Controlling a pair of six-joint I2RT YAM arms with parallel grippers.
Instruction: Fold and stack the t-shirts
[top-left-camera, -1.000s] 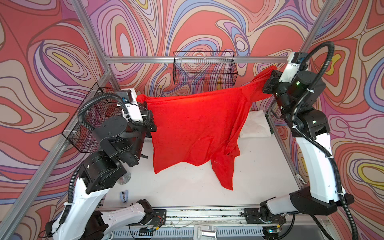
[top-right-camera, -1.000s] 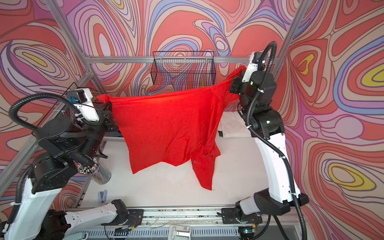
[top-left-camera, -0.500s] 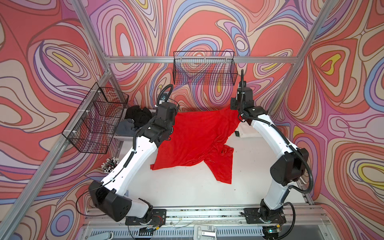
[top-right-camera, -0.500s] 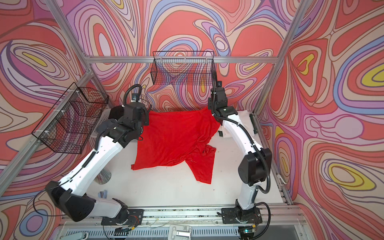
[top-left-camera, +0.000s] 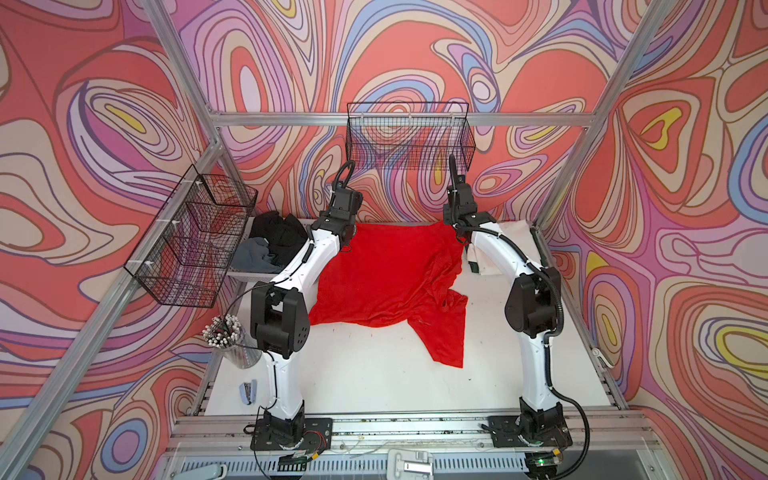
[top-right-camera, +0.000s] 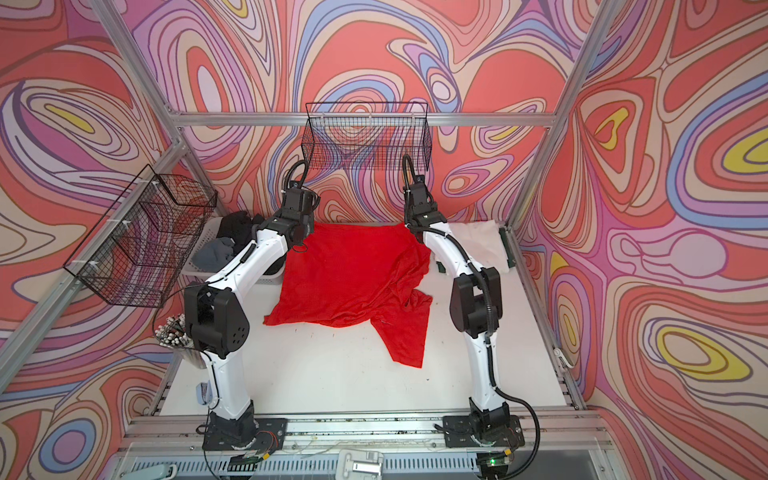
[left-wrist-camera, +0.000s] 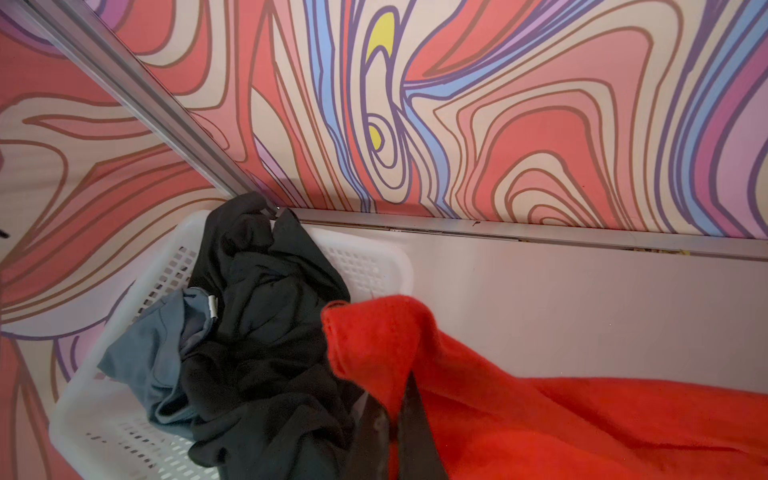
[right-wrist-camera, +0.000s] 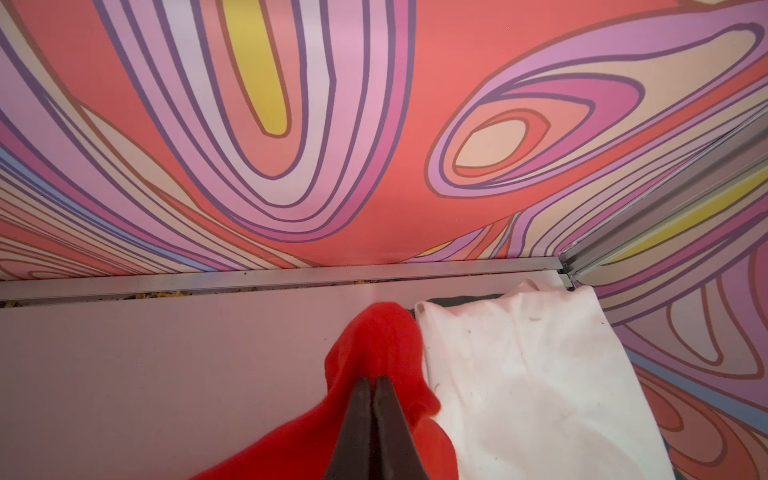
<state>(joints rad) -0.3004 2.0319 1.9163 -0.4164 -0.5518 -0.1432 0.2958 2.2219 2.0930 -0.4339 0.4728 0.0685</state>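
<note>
Swirl-patterned walls enclose a white tabletop (top-left-camera: 374, 374), where the large bright red cloth t-shirt (top-left-camera: 386, 274) lies spread mid-frame in both top views. Left gripper (left-wrist-camera: 390, 399) and right gripper (right-wrist-camera: 374, 382) each pinch one of its far corners, jaws closed.

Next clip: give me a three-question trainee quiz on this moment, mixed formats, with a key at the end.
1. True or false: the left gripper and the right gripper are both shut on the red t-shirt.
2. What lies on the table beside the corner that the right gripper holds? A white t-shirt; B yellow towel; C purple sock.
3. Fill in: the black t-shirt lies in the white ____.
Key: 1 true; 2 A; 3 basket.
</note>
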